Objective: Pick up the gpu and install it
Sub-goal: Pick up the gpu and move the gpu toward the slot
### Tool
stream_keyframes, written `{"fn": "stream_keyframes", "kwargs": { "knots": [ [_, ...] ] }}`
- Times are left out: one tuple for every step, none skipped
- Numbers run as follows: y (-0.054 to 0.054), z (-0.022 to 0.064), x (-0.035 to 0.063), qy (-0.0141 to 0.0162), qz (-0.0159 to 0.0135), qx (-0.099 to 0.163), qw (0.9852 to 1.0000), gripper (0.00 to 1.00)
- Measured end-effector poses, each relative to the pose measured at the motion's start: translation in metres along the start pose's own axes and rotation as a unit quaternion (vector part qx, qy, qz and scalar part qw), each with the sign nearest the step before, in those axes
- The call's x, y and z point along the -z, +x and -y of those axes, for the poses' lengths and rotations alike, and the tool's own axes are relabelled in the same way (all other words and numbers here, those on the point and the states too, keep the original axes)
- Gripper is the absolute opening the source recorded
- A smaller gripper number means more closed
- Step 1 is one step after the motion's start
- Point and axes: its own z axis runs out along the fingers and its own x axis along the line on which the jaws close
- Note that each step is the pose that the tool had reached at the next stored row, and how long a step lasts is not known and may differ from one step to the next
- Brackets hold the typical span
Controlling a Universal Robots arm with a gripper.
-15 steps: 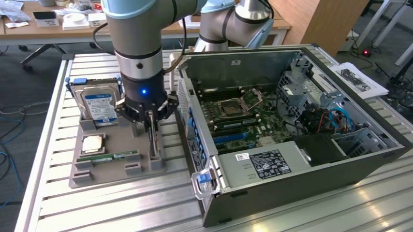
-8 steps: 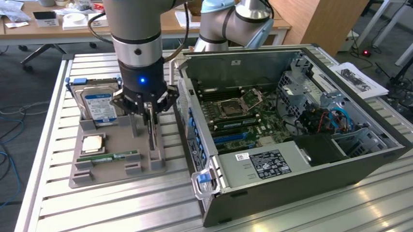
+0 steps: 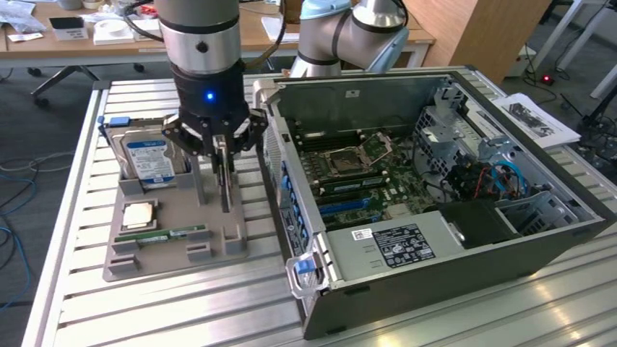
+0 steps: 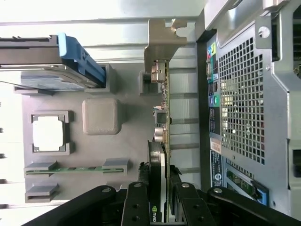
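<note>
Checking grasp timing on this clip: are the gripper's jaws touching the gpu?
Touching. The wrist view shows the gripper with its jaws pressed against both faces of the upright gpu, with no gap on either side.

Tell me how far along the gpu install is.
Done: the tool sits around the gpu and looks closed on it. In hand: the gpu, on edge at the grey tray. Left: it is not yet in the open computer case.
</note>
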Motion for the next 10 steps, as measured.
{"fn": "stream_keyframes", "kwargs": {
  "knots": [
    [0.0,-0.0002,0.0039,0.0,0.0001,0.0,1.0,0.27],
    [0.0,-0.0004,0.0079,0.0,0.0001,0.0,1.0,0.27],
    [0.0,-0.0006,0.0122,0.0,0.0,0.0,1.0,0.27],
    [0.0,-0.0007,0.0161,0.0,0.0001,0.0,1.0,0.27],
    [0.0,-0.0009,0.0199,0.0,0.0001,0.0,1.0,0.27],
    [-0.001,-0.0011,0.0237,0.0,0.0001,0.0,1.0,0.27],
    [-0.001,-0.0013,0.0273,0.0,0.0001,0.0,1.0,0.27],
    [-0.001,-0.0014,0.0311,0.0,0.0001,0.0,1.0,0.27],
    [-0.001,-0.0016,0.0352,0.0,0.0001,0.0,1.0,0.27],
    [-0.001,-0.0018,0.039,0.0,0.0002,0.0,1.0,0.27]
  ]
}}
